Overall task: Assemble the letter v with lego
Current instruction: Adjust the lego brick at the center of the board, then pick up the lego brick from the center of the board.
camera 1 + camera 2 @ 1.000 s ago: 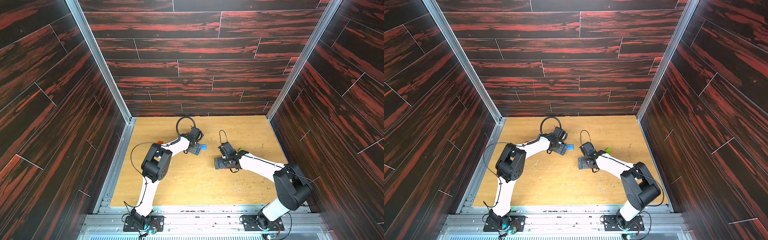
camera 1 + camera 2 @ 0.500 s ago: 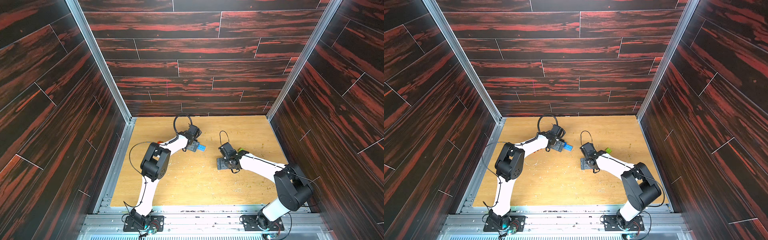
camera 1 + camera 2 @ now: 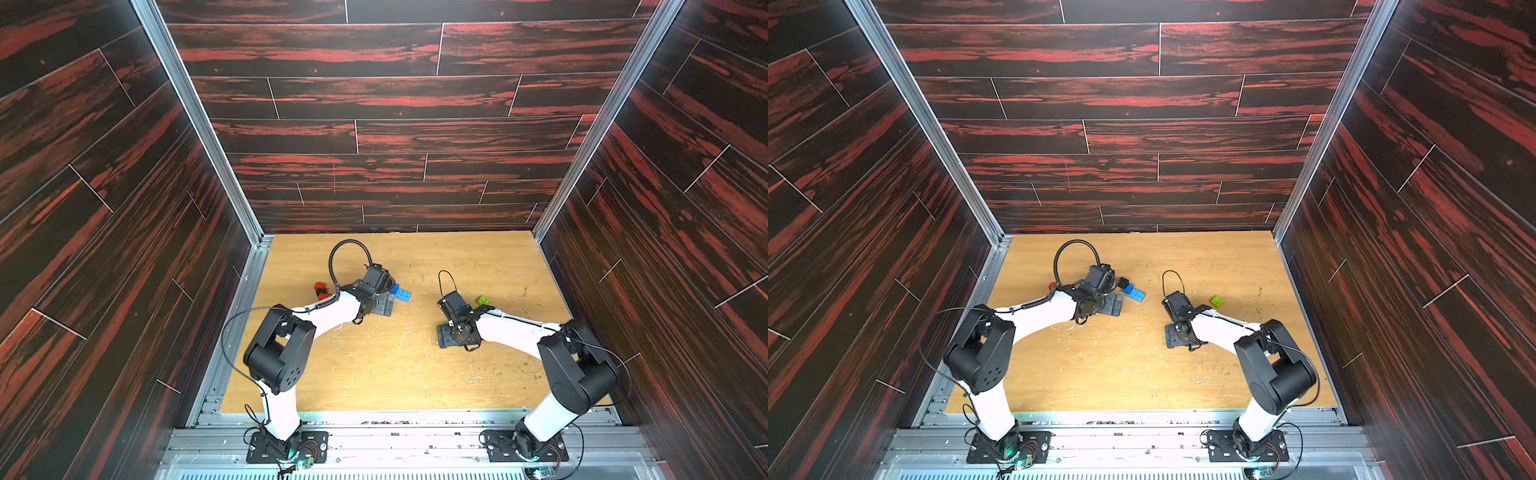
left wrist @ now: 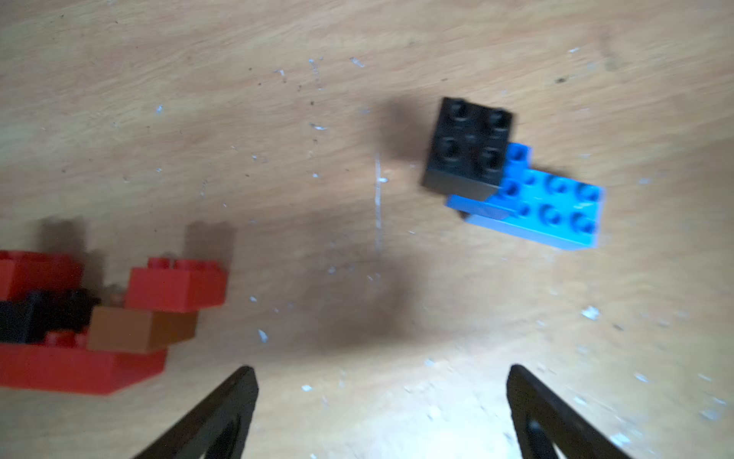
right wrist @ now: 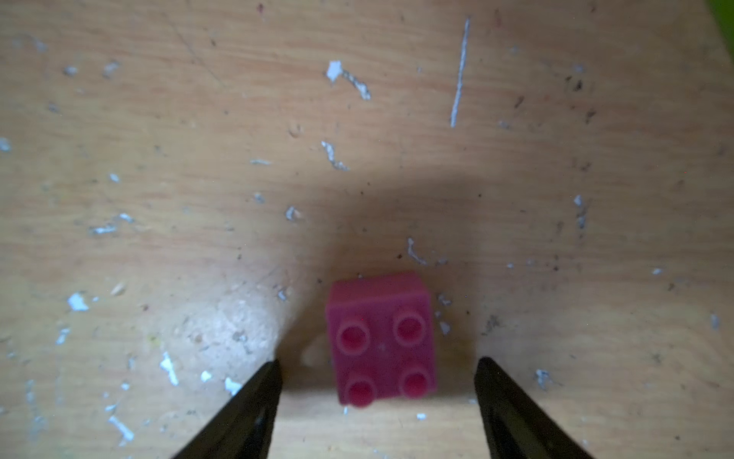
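Pink brick (image 5: 381,341) sits dead centre between my right jaws, studs up, flat on the surface (image 5: 159,159). The right jaws are spread, one tip on each side of it, with a strip of bare wood showing on both flanks. Nothing is pinched.

My left jaws are spread wide too, over bare scuffed wood with nothing between them. Ahead of them lies the blue brick (image 4: 556,206), a long one with its studs up. That's my marker.

A black brick (image 4: 468,147) sits over one end of the blue brick and overlaps it. A darker blue edge peeks out beneath the black brick. Whether it is pressed on, I cannot tell.

To the left of the blue brick, apart from it, is the red stack (image 4: 79,318). It has a long red base with an orange-brown brick (image 4: 139,330) on it and a red square above that. There are more black and red bricks behind, too blurred to sort.

In a top view, the green brick (image 3: 483,299) lies alone, well to the right of the blue brick. The right arm (image 3: 511,332) reaches in to the right of the blue brick and nearer the bases. In both top views its wrist covers the pink brick.
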`<state>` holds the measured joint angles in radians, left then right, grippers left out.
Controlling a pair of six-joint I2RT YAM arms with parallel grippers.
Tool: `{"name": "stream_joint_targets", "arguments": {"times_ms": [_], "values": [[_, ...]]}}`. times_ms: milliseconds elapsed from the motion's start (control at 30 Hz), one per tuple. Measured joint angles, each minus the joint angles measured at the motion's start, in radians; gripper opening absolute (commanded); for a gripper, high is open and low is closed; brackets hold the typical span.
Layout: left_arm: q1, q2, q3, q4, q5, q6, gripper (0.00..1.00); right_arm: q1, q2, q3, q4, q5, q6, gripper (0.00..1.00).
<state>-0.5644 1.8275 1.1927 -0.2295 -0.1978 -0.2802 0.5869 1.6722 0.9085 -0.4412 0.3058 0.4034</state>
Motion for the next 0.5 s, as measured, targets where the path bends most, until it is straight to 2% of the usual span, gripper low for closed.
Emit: {"name": "stream_joint_targets", "arguments": {"times_ms": [133,500], "values": [[-0.021,-0.043,-0.048,0.041,0.012,-0.024,1.00,-0.002,0.019,0.015,0.017,-0.008,-0.010,0.73],[-0.035,-0.074,-0.104,0.089,0.023,-0.069,1.00,-0.004,0.037,0.026,0.047,-0.034,-0.015,0.43]]}}
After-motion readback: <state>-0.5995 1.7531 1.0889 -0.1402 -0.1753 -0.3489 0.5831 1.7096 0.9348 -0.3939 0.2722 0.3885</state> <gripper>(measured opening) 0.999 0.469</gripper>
